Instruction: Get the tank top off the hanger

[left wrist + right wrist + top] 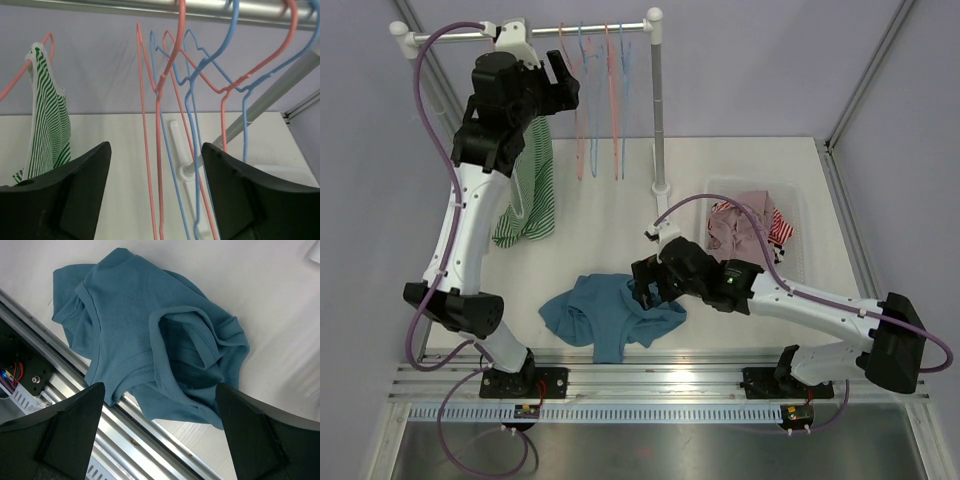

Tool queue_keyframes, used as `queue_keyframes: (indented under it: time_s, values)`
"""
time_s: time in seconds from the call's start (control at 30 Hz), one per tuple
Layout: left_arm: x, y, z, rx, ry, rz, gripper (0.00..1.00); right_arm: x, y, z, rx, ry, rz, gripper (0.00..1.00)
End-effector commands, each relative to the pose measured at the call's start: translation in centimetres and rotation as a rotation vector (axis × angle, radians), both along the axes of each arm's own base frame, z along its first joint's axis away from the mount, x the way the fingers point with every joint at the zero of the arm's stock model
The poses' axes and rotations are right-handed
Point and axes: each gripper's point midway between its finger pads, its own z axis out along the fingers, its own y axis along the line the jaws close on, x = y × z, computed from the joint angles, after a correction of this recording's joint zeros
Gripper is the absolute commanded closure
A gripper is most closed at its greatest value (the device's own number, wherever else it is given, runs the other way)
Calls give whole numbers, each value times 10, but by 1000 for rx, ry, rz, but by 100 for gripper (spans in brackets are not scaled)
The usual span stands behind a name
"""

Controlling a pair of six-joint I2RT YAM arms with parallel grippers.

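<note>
Green-striped tank top (47, 125): found hung on pink hanger (15, 80), removal judged outstanding. Left gripper (156, 165): spread wide, empty, just beside. Right gripper (160, 410): spread wide, empty, above teal garment (125, 325) on table (740, 170)

two robot arms: left arm (470, 215), right arm (810, 300). one clothes rack (658, 100). five hangers in all: four bare hangers (159, 150), two pink and two blue, plus one pink hanger (10, 85) bearing one green-striped tank top (532, 190). one teal top (610, 310) on one table (740, 160). one clear bin (792, 192); heaped garments (745, 225) inside, too tangled to count.
</note>
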Motion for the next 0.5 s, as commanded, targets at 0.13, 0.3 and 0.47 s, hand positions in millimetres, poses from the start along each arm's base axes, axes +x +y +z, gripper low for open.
queue_keyframes:
  time_s: [0.13, 0.3, 0.47]
  values:
    - [-80, 30, 62, -21, -120, 46, 1, 23, 42, -5, -37, -41, 63, 1]
    - [-131, 46, 45, -53, -104, 74, 1, 26, 60, -27, -91, -20, 75, 1]
    - [-182, 59, -2, -72, -71, 86, 1, 26, 71, -65, -216, -17, 91, 0]
